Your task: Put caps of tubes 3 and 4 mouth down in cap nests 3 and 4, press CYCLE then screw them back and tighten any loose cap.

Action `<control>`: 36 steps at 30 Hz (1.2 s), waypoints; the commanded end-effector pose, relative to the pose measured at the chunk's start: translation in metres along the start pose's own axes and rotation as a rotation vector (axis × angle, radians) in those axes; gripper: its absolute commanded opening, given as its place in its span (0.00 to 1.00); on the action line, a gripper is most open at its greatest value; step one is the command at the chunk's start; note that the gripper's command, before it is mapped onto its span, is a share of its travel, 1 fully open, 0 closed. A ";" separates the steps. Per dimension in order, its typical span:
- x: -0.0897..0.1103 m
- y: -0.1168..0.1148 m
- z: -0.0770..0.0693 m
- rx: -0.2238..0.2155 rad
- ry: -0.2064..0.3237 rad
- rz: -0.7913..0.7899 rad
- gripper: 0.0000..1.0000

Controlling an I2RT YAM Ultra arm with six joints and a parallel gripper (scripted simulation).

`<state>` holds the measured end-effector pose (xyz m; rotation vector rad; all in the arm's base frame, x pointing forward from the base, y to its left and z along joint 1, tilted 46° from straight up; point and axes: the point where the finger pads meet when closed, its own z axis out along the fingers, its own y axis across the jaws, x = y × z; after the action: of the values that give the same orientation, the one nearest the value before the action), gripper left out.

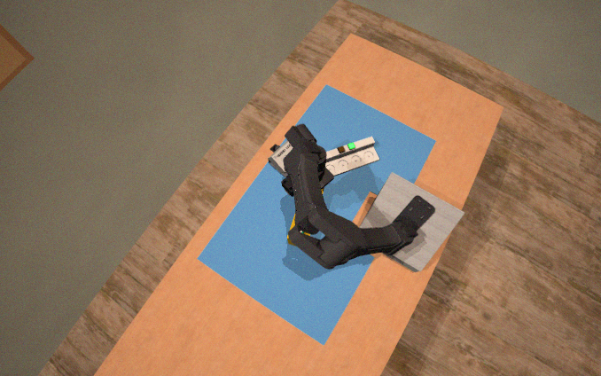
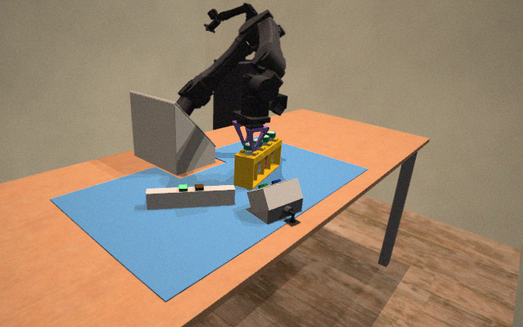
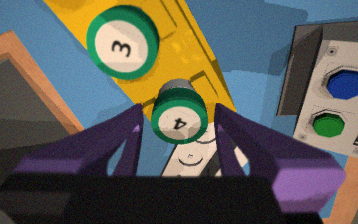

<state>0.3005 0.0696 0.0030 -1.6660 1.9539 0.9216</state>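
Straddling cap 4 over the yellow station (image 3: 186,56)

My gripper (image 3: 178,111) hangs half-spread, grasping nothing: both purple fingers flank cap 4 (image 3: 179,120) with gaps either side, lined up, I judge, for turning it on its tube. The green lamp (image 1: 351,145) is lit. Cap 3 (image 3: 122,47) sits beside, its "3" readable, as is "4". The blue key (image 3: 344,85) and green key (image 3: 328,125) wait to the side.

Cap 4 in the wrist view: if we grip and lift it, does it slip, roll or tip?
Cap 4 looks like a rigid, short round disc, so it probably won't deform. Its smooth curved rim would meet flat fingers along thin lines, so it may slip while twisting. Set on edge it would likely roll; mouth down it should sit stable.
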 end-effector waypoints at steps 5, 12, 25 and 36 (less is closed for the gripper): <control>-0.002 -0.004 -0.004 0.016 -0.001 -0.034 0.00; -0.002 -0.004 -0.004 0.016 -0.001 -0.034 0.00; -0.002 -0.004 -0.004 0.016 -0.004 0.416 0.00; -0.002 -0.004 -0.004 0.015 -0.008 0.866 0.00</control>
<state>0.3013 0.0697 0.0036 -0.9726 2.5763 1.1363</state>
